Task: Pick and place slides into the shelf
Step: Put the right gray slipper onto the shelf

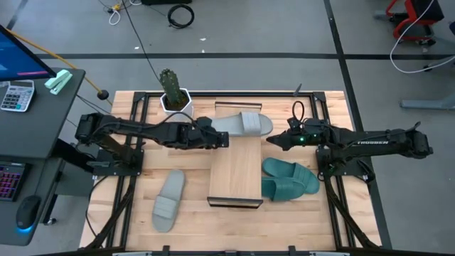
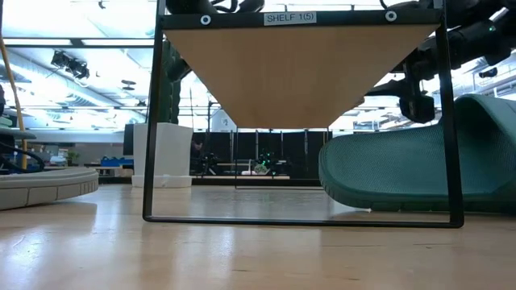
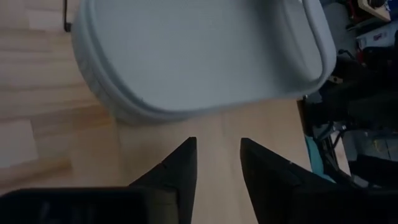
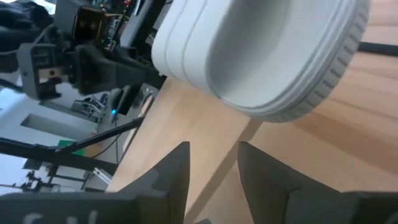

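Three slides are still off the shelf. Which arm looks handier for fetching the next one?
Probably the right. Its gripper hovers near the teal pair lying just right of the shelf. The left gripper would suit the grey slide on its own side.

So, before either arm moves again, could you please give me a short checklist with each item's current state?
1. Grey slide on the shelf at its far end: ok.
2. Left gripper clear of that slide, jaws empty: ok.
3. Right gripper clear of it, jaws apart and empty: ok.
4. Second grey slide on the shelf: not ok, lying on the table.
5. Teal slides on the shelf: not ok, beside it.
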Controlling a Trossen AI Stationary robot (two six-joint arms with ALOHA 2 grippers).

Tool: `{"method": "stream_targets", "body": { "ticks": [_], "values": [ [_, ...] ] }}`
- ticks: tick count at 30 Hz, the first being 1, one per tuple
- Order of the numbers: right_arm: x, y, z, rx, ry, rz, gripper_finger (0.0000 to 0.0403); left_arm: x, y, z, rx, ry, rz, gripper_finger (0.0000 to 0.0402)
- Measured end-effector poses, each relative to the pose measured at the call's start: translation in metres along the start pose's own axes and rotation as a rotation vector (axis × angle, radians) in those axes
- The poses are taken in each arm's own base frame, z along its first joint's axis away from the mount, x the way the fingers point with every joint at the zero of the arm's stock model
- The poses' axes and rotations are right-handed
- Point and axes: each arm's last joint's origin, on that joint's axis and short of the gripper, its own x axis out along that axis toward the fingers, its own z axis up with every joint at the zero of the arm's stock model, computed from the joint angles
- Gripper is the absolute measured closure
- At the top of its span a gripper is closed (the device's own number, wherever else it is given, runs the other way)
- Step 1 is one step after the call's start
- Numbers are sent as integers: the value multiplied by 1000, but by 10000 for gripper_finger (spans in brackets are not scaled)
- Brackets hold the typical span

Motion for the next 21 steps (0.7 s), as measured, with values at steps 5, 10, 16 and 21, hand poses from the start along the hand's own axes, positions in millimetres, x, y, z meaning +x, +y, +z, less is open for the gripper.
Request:
{"method": "stream_targets", "body": {
  "ticks": [5, 10, 16, 21],
  "values": [
    [1, -1, 0, -3, -10, -14, 261, 1, 1, 3, 16, -6, 7, 283],
    [2, -2, 0, -24, -29, -37, 261, 2, 3, 4, 30, -3, 28, 289],
    [1, -2, 1, -33, -48, -46, 261, 1, 8, 3, 48, -13, 74, 292],
    [1, -2, 1, -43, -48, -47, 261, 1, 11, 3, 62, -13, 106, 292]
  ]
}}
